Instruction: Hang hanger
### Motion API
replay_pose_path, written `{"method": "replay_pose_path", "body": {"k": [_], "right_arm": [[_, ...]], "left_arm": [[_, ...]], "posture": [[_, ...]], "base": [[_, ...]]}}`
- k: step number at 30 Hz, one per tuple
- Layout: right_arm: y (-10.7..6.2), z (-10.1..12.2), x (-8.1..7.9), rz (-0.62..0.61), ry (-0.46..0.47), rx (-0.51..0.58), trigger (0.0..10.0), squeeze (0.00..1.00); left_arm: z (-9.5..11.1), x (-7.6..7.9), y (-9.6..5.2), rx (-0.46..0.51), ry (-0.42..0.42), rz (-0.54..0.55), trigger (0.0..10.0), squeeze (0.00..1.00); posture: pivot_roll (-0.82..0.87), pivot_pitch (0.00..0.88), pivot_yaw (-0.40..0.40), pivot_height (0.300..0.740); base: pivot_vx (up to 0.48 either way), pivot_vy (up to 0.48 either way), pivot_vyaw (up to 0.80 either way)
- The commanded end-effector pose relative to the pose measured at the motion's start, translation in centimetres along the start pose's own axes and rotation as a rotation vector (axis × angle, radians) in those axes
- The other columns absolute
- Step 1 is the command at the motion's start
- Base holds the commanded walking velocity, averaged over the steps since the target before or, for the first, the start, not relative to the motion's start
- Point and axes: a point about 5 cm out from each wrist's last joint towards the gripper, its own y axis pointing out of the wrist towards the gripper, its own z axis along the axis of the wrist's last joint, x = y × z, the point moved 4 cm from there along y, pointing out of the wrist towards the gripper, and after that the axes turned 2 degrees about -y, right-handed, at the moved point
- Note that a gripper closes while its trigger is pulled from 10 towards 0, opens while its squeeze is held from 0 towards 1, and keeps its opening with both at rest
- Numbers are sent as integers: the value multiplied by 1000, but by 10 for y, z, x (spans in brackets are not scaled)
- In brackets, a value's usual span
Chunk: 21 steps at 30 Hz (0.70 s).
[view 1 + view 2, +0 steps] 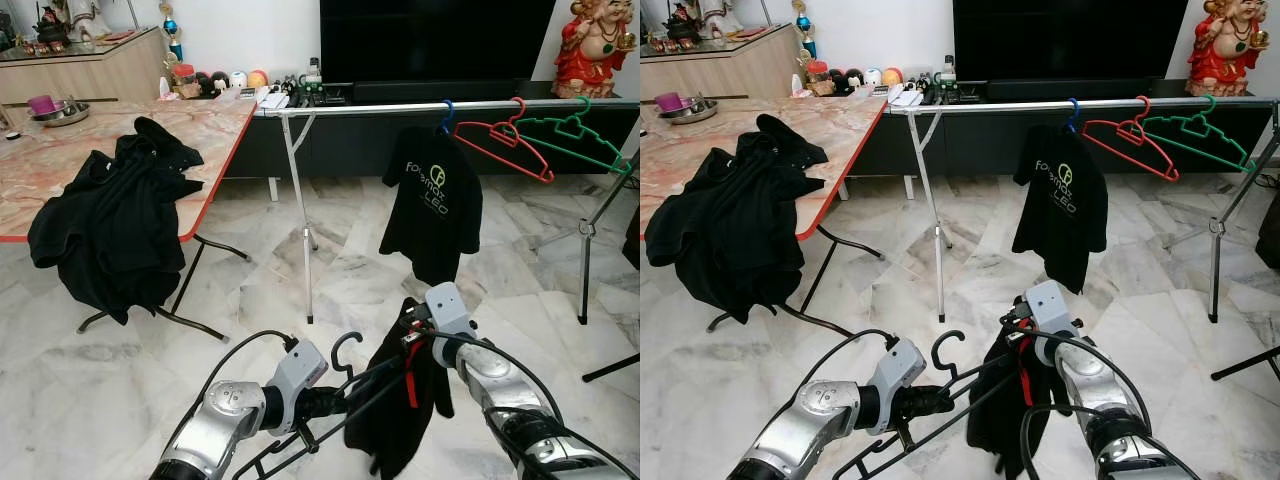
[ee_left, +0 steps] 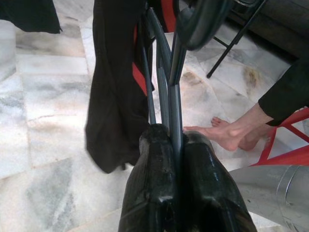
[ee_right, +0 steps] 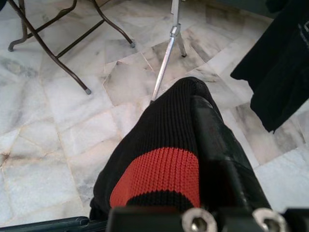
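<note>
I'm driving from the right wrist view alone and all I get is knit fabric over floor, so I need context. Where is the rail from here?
Observer: The clothes rail runs straight ahead, in front of the TV console, with a black T-shirt hanging on it.
Operator: Any free hangers up there?
Observer: A red hanger and a green hanger hang empty toward the rail's right end.
Operator: What is my other arm doing?
Observer: The left gripper is shut on the dark hanger, whose hook points up.
Operator: And mine?
Observer: The right gripper holds the black garment with red trim, draped down beside that hanger.
</note>
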Motion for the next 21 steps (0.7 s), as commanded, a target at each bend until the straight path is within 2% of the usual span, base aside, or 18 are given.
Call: {"method": "replay_pose_path", "body": {"k": [1, 4, 7, 9, 10, 11, 14, 15, 17, 19, 21], "right_arm": [[2, 9, -5, 23, -38, 41, 10000, 0], [2, 9, -7, 37, -67, 44, 10000, 0], [1, 7, -5, 27, -49, 31, 10000, 0], [2, 7, -5, 39, 50, 39, 10000, 0], [2, 7, -5, 39, 50, 39, 10000, 0], [2, 10, -9, 62, 111, 55, 10000, 0], [3, 16, -18, 105, 199, 96, 10000, 0], [3, 16, -18, 105, 199, 96, 10000, 0], [5, 23, -27, 148, 292, 137, 10000, 0], [5, 26, -30, 165, 314, 150, 10000, 0], [5, 27, -30, 151, 276, 146, 10000, 0]], "left_arm": [[6, 3, -1, 18, 7, -24, 10000, 0], [7, 2, -2, 22, 5, -21, 10000, 0], [6, 0, -4, 23, 4, -10, 10000, 0], [2, -3, -4, 3, 10, 17, 10000, 0], [2, -3, -4, 3, 10, 17, 10000, 0], [0, -4, -3, -7, 8, 28, 10000, 0], [-1, -3, 1, -3, 1, 39, 10000, 0], [-1, -3, 1, -3, 1, 39, 10000, 0], [1, -8, 4, 5, -8, 88, 10000, 0], [1, -12, 4, -3, -9, 117, 10000, 0], [-2, -17, 2, -29, -2, 145, 10000, 0]], "posture": [[85, 8, 18, 740], [85, 8, 16, 740], [87, 9, 14, 740], [84, 12, 15, 740], [84, 12, 15, 740], [82, 12, 15, 740], [76, 15, 16, 740], [76, 15, 16, 740], [73, 20, 17, 740], [73, 20, 17, 740], [68, 20, 21, 740]], "base": [[0, 0, 0], [0, 0, 0], [0, 0, 0], [0, 0, 0], [0, 0, 0], [0, 0, 0], [0, 0, 0], [0, 0, 0], [0, 0, 0], [0, 0, 0], [0, 0, 0]]}}
